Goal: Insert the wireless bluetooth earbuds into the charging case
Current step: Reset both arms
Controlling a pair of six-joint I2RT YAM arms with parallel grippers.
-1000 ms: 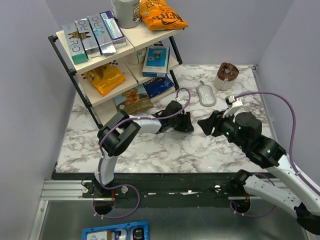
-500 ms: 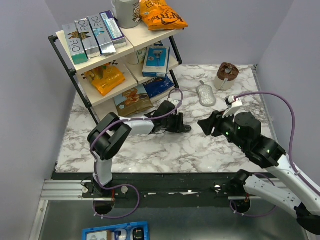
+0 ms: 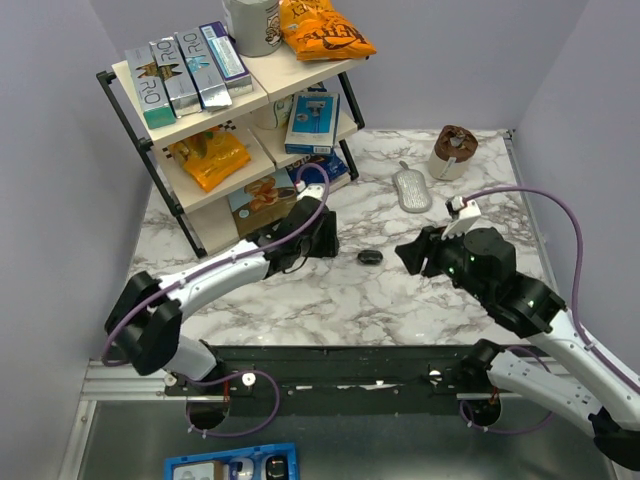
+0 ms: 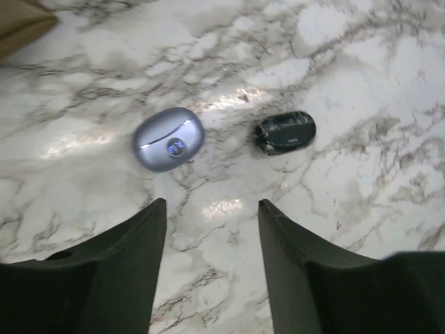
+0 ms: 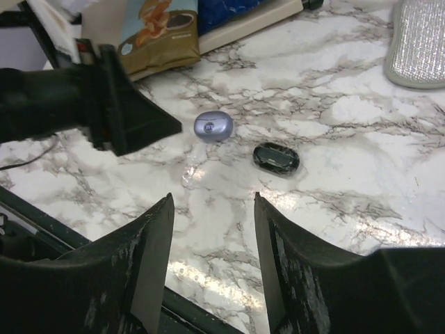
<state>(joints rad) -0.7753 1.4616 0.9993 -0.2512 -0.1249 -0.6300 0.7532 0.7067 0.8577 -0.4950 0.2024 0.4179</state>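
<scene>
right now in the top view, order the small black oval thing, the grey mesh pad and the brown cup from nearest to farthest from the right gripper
1. small black oval thing, just left of the right gripper
2. grey mesh pad, beyond the gripper, toward the back
3. brown cup, near the back right corner

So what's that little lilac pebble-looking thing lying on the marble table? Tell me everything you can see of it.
The lilac case is a small, smooth oval pebble, glossy like plastic, with a pale curved line across its top and a small dark round mark at the middle. It looks shut. It lies flat on the marble table, touching nothing else. A black oval object lies beside it, apart. The left end effector is open nearby, not touching it.
</scene>
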